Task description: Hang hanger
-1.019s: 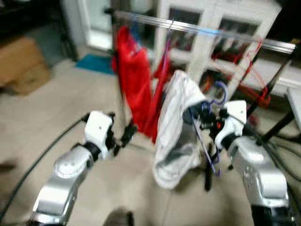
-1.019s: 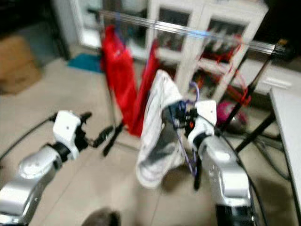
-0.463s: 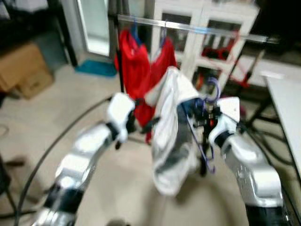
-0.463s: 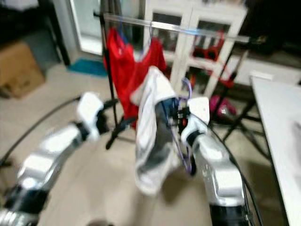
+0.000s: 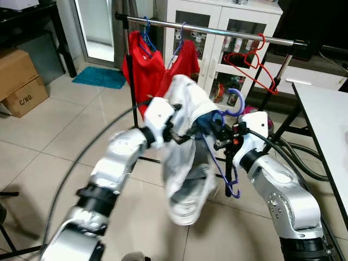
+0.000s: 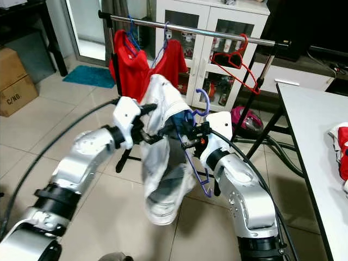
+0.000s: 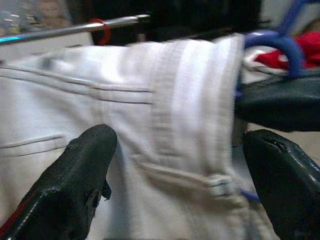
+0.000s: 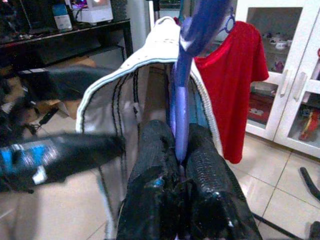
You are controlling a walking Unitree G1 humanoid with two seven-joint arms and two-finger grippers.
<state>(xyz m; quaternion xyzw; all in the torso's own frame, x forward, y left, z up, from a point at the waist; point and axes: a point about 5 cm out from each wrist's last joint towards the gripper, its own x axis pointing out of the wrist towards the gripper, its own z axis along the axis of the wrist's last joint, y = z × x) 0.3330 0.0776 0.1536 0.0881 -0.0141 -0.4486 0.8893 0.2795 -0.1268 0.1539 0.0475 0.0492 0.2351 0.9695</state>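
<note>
Clamping the purple hanger [image 8: 183,75], the right gripper [image 8: 177,165] held the white garment [image 5: 185,163] — left gripper [image 7: 175,175] fingers apart at 9 o'clock, rail [image 5: 217,30] at 12.

Silver arms with white wrist housings, black elbow joints, black cables, textured black fingers [image 8: 202,175]

**A tiled room around a white glass-door cabinet**

A white cabinet [image 5: 228,32] with glass doors stands at the back on a pale tiled floor [image 5: 49,136]. Left of it, a bright doorway has a teal mat [image 5: 99,77] before it. Further left sit cardboard boxes [image 5: 19,81] beneath a dark shelf. To the cabinet's right stands a white table [image 6: 321,141].
</note>
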